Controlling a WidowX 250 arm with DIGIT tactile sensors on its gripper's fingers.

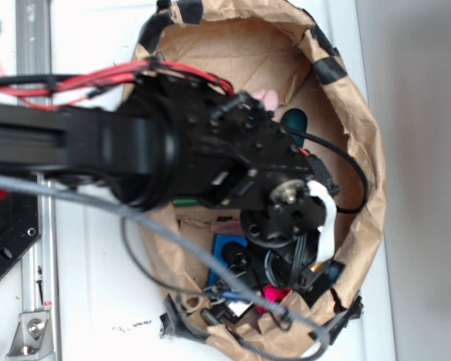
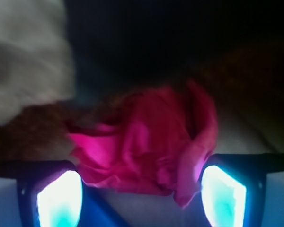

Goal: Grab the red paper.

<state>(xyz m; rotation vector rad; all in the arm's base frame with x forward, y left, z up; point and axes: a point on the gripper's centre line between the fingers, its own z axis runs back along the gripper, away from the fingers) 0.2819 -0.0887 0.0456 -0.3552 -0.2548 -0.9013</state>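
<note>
Straddling red paper, jaws apart

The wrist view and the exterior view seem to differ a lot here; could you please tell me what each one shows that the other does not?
Only the wrist view shows the red paper as a whole: a crumpled wad lying between the two lit fingertips, jaws apart on either side of it.

Only the exterior view shows the arm reaching into a brown paper bin, and cables.

Both show the paper, though in the exterior view it is just a sliver of red under the arm.
</note>
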